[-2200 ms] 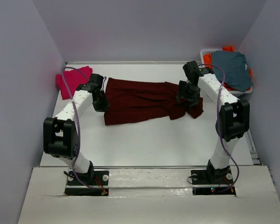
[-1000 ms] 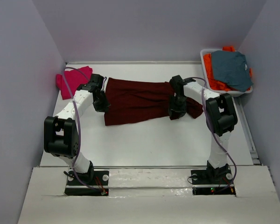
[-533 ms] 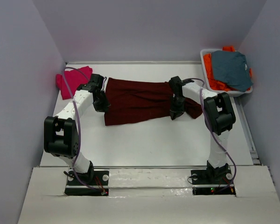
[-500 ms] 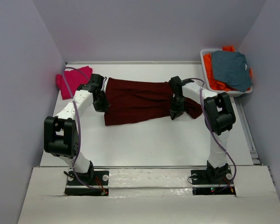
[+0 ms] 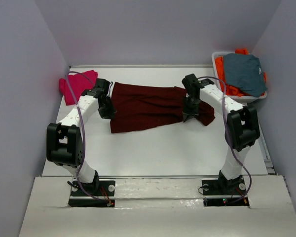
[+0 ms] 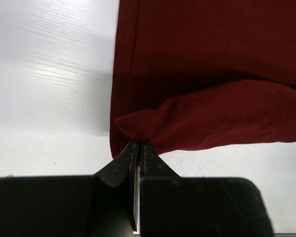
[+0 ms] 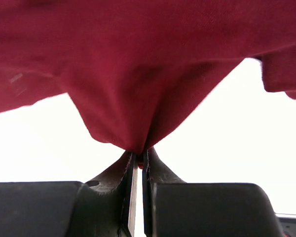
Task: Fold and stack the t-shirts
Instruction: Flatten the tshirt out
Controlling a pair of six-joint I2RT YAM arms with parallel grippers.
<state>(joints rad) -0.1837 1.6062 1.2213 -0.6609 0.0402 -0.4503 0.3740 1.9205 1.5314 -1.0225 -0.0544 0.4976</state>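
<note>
Across far half of white table [image 5: 163, 148]: large dark maroon cloth t-shirt [image 5: 148, 106], spread lengthwise between both arms. At its left edge, left gripper [image 6: 139, 146] pinched tight on fold of maroon cloth, fabric bunched at fingertips. Near its right end, right gripper [image 7: 139, 154] clamped tight on pinch of same shirt, cloth drawn into peak at jaw tips. Far-left corner: crumpled magenta-pink cloth t-shirt [image 5: 77, 85], just beside left arm. Far right: white plastic basket [image 5: 215, 55] holding grey-blue garment [image 5: 244, 71] on top of orange garment [image 5: 226, 85].
</note>
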